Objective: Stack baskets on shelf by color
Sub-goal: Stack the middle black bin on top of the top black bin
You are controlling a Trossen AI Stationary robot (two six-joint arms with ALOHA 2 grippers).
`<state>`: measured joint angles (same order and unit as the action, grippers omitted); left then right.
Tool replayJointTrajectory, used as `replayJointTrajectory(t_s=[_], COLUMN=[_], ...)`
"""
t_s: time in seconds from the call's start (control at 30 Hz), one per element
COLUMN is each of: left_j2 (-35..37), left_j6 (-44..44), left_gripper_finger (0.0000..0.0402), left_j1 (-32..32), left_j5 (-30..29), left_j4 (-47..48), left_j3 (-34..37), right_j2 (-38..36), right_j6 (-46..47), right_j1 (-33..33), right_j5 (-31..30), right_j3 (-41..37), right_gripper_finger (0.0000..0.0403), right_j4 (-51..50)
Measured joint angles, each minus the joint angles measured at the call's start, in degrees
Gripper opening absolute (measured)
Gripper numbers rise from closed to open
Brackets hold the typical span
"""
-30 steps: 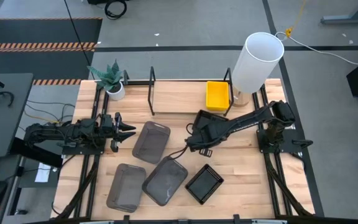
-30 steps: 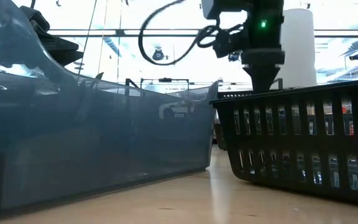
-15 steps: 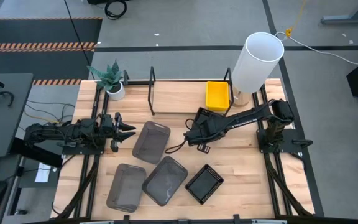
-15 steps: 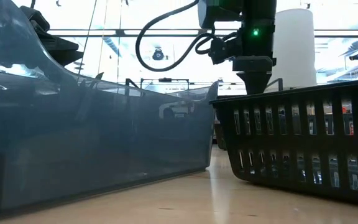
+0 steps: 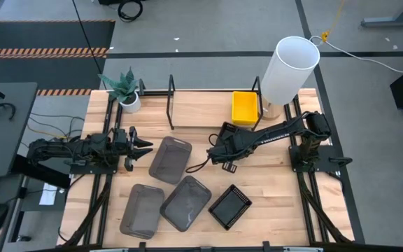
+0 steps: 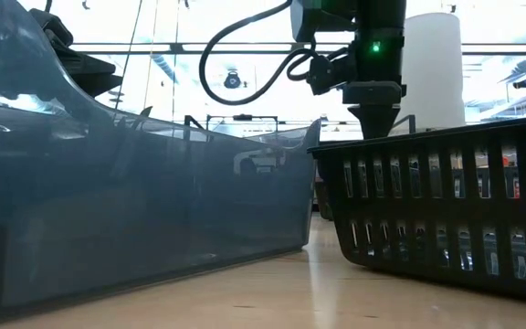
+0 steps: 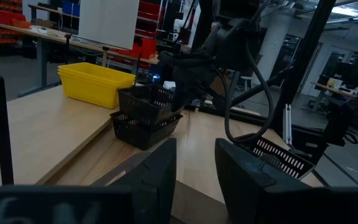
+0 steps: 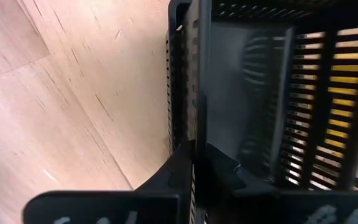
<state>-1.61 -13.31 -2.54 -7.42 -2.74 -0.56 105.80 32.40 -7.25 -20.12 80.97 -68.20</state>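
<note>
The right gripper (image 8: pixel 194 155) is pinching the black perforated basket's (image 7: pixel 143 112) wall beside the yellow basket (image 5: pixel 244 107), placing it; releasing comes next. The left gripper (image 5: pixel 143 145) is idling, jaws spread.

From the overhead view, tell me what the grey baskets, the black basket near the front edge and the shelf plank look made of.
Grey baskets: apparently translucent smoky plastic, glossy; the tabletop shows faintly through them.
Black basket: likely moulded plastic, matte; its walls are perforated with slots.
Shelf plank: light wood or wood laminate, satin; pale grain lines show, but solid or veneer cannot be told. Its uprights look like thin black metal.
</note>
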Motion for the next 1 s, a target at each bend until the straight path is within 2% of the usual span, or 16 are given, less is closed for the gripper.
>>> replayJointTrajectory(t_s=[0.37, 0.53, 0.77, 1.0], left_j2=[0.0, 0.0, 0.0, 0.0], left_j6=[0.0, -0.01, 0.01, 0.01], left_gripper_finger=[0.0117, 0.0117, 0.0117, 0.0117], left_j1=[0.0, 0.01, 0.01, 0.01], left_j5=[0.0, 0.0, 0.0, 0.0], left_j4=[0.0, 0.0, 0.0, 0.0], left_j3=[0.0, 0.0, 0.0, 0.0], right_j2=[0.0, 0.0, 0.0, 0.0], right_j6=[-0.04, -0.28, -1.1, -1.12], right_j1=[0.0, 0.0, 0.0, 0.0], right_j5=[0.68, 0.44, -0.2, -0.33], right_j3=[0.0, 0.02, 0.01, 0.0], right_gripper_finger=[0.0092, 0.0102, 0.0087, 0.0036], right_j4=[-0.02, -0.04, -0.04, -0.04])
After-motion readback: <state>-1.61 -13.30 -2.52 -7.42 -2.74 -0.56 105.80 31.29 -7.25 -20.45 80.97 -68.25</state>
